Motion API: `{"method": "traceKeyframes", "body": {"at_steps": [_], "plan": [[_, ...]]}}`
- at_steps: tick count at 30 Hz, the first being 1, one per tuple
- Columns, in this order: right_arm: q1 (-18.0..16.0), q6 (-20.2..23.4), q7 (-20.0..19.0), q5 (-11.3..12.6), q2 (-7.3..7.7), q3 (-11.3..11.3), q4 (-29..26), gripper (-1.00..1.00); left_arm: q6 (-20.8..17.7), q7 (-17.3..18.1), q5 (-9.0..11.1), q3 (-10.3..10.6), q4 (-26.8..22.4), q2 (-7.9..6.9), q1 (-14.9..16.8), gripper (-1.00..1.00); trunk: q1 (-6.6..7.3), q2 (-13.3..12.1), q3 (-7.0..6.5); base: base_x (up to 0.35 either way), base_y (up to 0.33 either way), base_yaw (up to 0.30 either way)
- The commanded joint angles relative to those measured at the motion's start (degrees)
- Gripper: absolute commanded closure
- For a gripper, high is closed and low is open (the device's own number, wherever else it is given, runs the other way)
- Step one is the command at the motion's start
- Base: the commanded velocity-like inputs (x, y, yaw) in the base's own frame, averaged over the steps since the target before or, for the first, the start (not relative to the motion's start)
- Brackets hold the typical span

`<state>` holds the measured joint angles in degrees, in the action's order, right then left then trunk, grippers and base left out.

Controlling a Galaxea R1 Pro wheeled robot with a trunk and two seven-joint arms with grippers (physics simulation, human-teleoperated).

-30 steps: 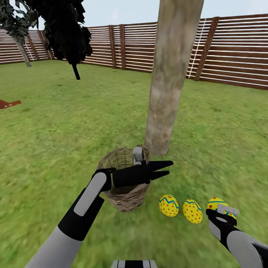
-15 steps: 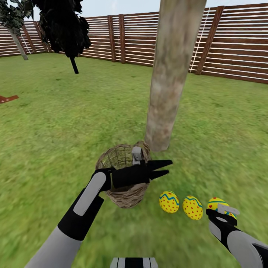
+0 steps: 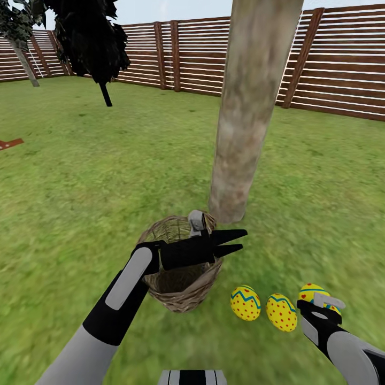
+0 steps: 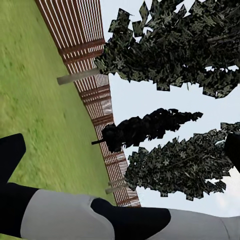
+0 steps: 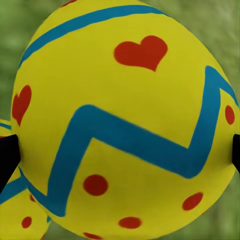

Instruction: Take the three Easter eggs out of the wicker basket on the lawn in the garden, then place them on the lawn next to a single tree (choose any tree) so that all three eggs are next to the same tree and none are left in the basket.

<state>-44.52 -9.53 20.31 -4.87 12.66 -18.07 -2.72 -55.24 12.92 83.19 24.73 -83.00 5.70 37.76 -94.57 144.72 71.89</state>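
The wicker basket [image 3: 179, 280] stands on the lawn [image 3: 80, 176] just in front of the tree [image 3: 243, 117]; no egg shows inside it. My left gripper [image 3: 243, 239] hovers open over the basket's rim, holding nothing. Two Easter eggs [image 3: 245, 302] [image 3: 282, 312] lie side by side on the grass to the right of the basket, near the trunk's foot. My right gripper [image 3: 320, 300] is shut on the third Easter egg [image 5: 125, 115], just right of the other two and low over the grass. Its fingers [image 5: 6, 157] press on both sides of the egg.
A brown slatted fence [image 3: 331, 64] closes the garden behind the tree. A thin-trunked black-foliage tree [image 3: 91, 37] stands at the back left, with another [image 3: 16, 32] beyond it. A reddish object [image 3: 9, 143] lies at the left edge. Grass spreads wide on the left and right.
The camera has shifted, so the basket and the two lying eggs sit slightly lower in the picture. Both grippers keep their pose, and the third egg stays with the right one.
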Motion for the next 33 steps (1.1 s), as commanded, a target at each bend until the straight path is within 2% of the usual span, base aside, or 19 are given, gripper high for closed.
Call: {"method": "traceKeyframes", "body": {"at_steps": [1,3,8,14,33], "plan": [[-0.04,-0.20,0.17,-0.49,0.00,-0.48,0.09,1.00,-0.13,0.44,-0.39,-0.02,0.03,0.02,0.03,-1.00,0.01,0.02,0.04,0.000,0.000,0.000],[-0.04,-0.16,0.24,-0.49,0.00,-0.48,0.09,1.00,-0.13,0.45,-0.39,-0.01,0.02,0.01,0.02,-1.00,0.01,0.02,0.04,0.000,0.000,0.000],[-0.04,-0.05,0.30,-0.42,-0.01,-0.48,0.16,1.00,-0.13,0.46,-0.39,-0.03,0.02,0.02,0.01,-1.00,-0.12,0.08,1.15,0.000,0.000,0.000],[-0.04,0.03,2.24,-0.49,-0.01,-0.48,0.11,1.00,-0.13,0.47,-0.39,-0.03,0.01,0.02,0.02,-1.00,-0.27,0.16,2.48,0.000,0.000,0.000],[-0.04,-0.05,2.28,-0.49,0.09,-0.48,0.09,1.00,-0.13,0.44,-0.39,-0.03,0.01,0.02,-0.01,-1.00,-0.76,0.42,6.69,0.000,0.000,0.000]]}}
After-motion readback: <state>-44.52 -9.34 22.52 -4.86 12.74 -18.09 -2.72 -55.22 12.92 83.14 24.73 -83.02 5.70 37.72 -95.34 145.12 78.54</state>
